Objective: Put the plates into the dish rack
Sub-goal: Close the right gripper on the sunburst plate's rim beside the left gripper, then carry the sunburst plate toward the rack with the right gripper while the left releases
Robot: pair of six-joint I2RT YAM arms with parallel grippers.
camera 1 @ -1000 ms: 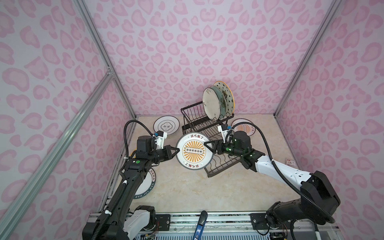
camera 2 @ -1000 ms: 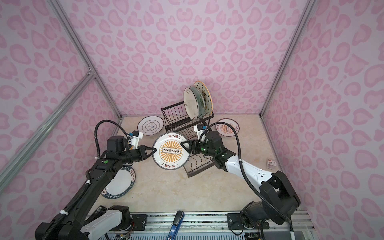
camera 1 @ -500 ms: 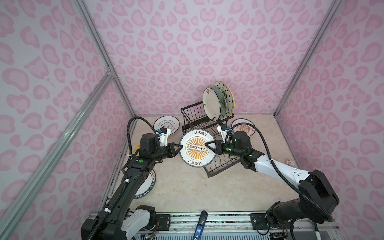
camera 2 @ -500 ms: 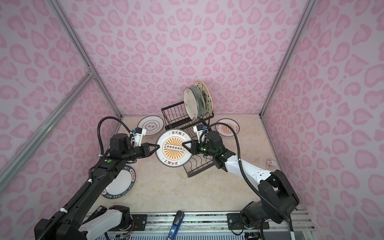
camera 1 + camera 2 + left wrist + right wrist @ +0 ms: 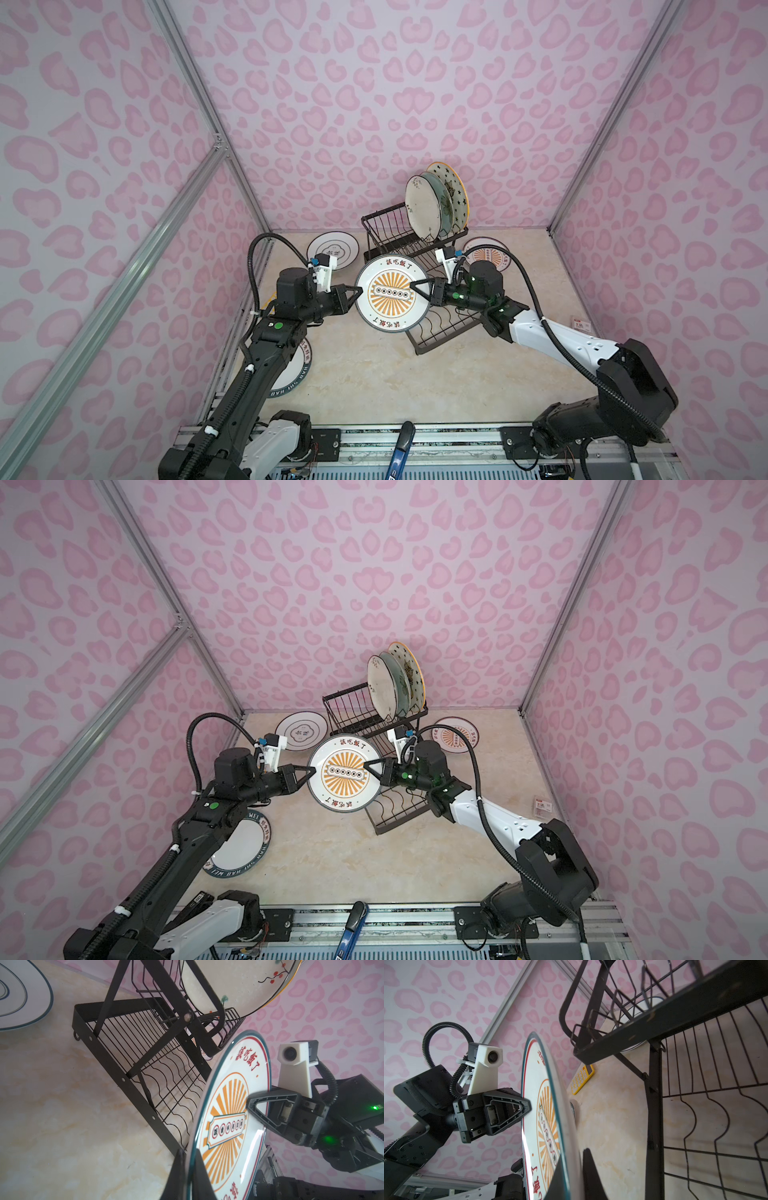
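The sunburst plate (image 5: 392, 293) hangs on edge in the air, its face toward the camera in both top views, just in front of the dish rack (image 5: 376, 232) and close beside the lower tray (image 5: 440, 336). It appears to touch neither the tray nor the table (image 5: 374, 382). The left gripper (image 5: 358, 289) is clamped on its left rim and the right gripper (image 5: 413, 284) is clamped on the opposite rim. Each wrist view shows 1 finger on either face of the plate. This looks like a handover or a 2-arm carry toward the tray; which of the 2 cannot be told.

In the upper basket (image 5: 386, 239), 3 plates already stand upright, close together: the cream floral plate (image 5: 422, 210), the pale blue plate (image 5: 441, 203) behind it and the starred plate (image 5: 456, 189) at the back. The lower tray's wavy dividers hold nothing.

3 plates lie flat on the table: the white black-ringed plate (image 5: 334, 249) left of the rack, the second sunburst plate (image 5: 486, 253) right of it and partly hidden by the right arm, and the lettered plate (image 5: 291, 374) under the left arm.

So 3 of 7 are loaded, 1 is in hand, and 3 are not yet picked up, which puts the task near its halfway mark.
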